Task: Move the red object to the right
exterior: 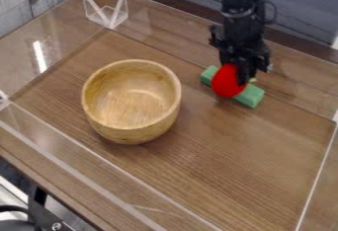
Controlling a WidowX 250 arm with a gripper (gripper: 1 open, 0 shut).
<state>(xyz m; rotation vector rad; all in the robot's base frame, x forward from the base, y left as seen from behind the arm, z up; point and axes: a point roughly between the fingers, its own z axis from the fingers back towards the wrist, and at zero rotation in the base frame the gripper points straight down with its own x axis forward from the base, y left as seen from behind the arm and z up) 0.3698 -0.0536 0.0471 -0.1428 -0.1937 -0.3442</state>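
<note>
The red object [231, 79] is a small rounded toy, held between the black fingers of my gripper [239, 65], which points down from the arm at the upper right. The jaws are shut on its upper part, hiding any top it has. It hangs directly over the flat green block [250, 97], in front of the block's middle; I cannot tell whether it touches the block.
A wooden bowl [130, 99] stands left of centre on the wooden table. A clear plastic wall [79, 191] runs around the work area, and a folded clear stand [106, 10] sits at the back left.
</note>
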